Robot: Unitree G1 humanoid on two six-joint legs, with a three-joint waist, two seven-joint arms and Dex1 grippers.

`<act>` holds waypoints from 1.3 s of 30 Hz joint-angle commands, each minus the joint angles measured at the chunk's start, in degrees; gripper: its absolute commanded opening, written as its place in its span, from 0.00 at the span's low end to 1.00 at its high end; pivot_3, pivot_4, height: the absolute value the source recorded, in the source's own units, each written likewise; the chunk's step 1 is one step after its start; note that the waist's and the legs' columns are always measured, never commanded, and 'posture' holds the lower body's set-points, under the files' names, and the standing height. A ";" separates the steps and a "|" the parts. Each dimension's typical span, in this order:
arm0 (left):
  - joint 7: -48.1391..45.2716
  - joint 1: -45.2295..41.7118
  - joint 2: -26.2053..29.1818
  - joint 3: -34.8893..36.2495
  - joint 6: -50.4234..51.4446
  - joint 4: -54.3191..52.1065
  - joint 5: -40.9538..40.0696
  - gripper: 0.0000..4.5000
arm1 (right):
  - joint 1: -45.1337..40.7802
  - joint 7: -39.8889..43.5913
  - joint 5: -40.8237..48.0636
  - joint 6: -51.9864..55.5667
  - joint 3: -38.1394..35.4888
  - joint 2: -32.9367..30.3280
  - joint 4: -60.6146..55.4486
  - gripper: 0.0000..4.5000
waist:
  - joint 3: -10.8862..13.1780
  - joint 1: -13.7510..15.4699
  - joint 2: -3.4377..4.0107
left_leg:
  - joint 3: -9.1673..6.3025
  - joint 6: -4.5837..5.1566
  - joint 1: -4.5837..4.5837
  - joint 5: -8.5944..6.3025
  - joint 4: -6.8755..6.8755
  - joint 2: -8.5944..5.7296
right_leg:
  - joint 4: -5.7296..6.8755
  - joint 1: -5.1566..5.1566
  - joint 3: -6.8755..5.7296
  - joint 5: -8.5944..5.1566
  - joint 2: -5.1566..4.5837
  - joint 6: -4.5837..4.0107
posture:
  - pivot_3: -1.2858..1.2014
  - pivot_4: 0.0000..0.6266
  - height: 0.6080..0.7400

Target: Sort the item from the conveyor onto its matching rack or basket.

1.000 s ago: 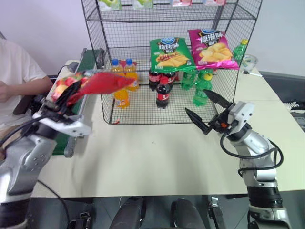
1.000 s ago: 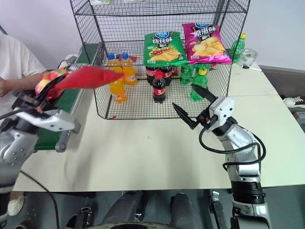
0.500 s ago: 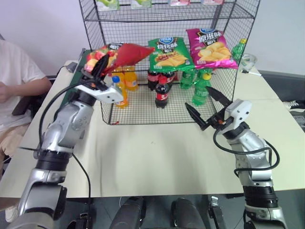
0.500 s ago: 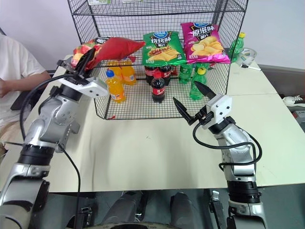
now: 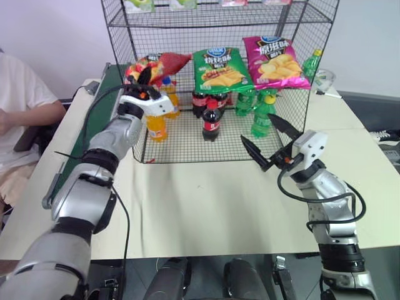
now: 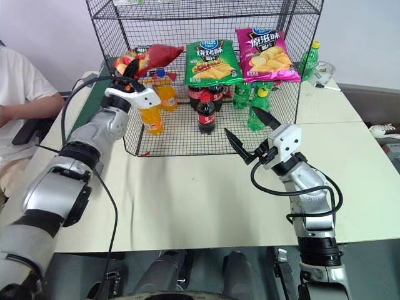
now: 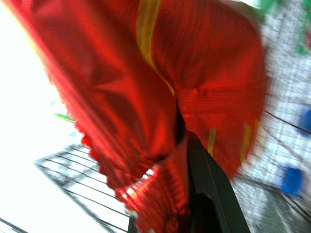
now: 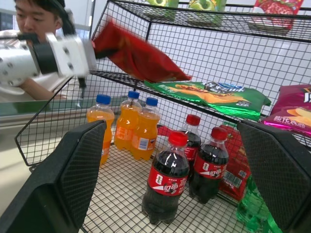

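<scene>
We've got the red chip bag (image 5: pixel 157 65) pinched tight in the left gripper (image 5: pixel 145 76), held up at the front left of the black wire rack (image 5: pixel 125 37), right at the tier where the other chip bags lie. The bag's long axis runs from the fingers up and inward, w/ its far end poking over the shelf edge toward the green chip bag (image 5: pixel 220 69); the pink chip bag (image 5: pixel 275 61) sits beyond that. So the free spot on that tier lies just ahead of the gripper, left of the green bag. We judge the next move is a short push inward, then let go.

Left arm is plainly the near one. The right gripper (image 5: pixel 270 142) hangs wide open w/ nothing in it, in front of the rack's lower right, well apart from the bag.

Bag looks crinkly, shiny red, crumpled where it's gripped, w/ yellow streaks on the foil and a serrated seam at the pinched end. Conveyor (image 5: pixel 87 128) runs along the table's left side; orange drink bottles (image 5: pixel 157 122) and cola bottles (image 5: pixel 211 122) stand on the tier below.
</scene>
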 commanded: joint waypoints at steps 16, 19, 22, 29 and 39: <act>-6.70 -4.84 -2.66 1.93 -5.35 5.09 -12.23 0.48 | 0.68 -1.02 0.57 2.33 -0.17 -1.51 -4.70 1.00 | -0.04 0.50 -0.05 | -0.01 -0.01 0.02 0.01 0.09 -0.01 | 0.05 0.08 -0.01 0.00 -0.01 0.00 | 0.52 0.24 1.00; -8.53 -4.24 -2.39 2.27 -6.18 4.02 -13.60 0.79 | 0.46 -0.82 0.75 2.50 -0.30 -1.69 -4.46 1.00 | -0.07 0.63 -0.06 | -0.04 -0.01 0.05 0.01 0.14 -0.03 | 0.05 0.14 -0.02 0.01 -0.02 0.01 | 0.52 0.24 1.00; -12.08 -3.24 -2.00 2.99 -6.47 0.49 -15.55 0.79 | 0.41 -0.38 0.89 2.74 -0.23 -2.00 -4.36 1.00 | -0.07 0.61 -0.07 | -0.06 0.00 0.09 0.01 0.17 -0.04 | 0.05 0.21 -0.03 0.01 -0.02 0.02 | 0.52 0.24 1.00; -20.90 9.00 0.42 5.12 -6.67 -23.80 -19.59 0.79 | -0.62 0.62 1.28 3.21 -1.06 -3.25 -3.25 1.00 | -0.07 0.11 -0.06 | -0.05 -0.03 0.06 0.02 0.14 -0.02 | 0.05 0.13 0.01 0.01 -0.02 0.01 | 0.52 0.24 1.00; -32.81 34.11 5.33 16.14 -3.08 -59.84 -34.69 0.79 | -0.40 0.70 1.29 2.55 -0.83 -2.86 -2.63 1.00 | -0.11 -1.08 0.02 | -0.03 -0.15 -0.01 0.10 -0.02 0.06 | 0.04 -0.08 0.13 0.02 0.02 -0.02 | 0.52 0.24 1.00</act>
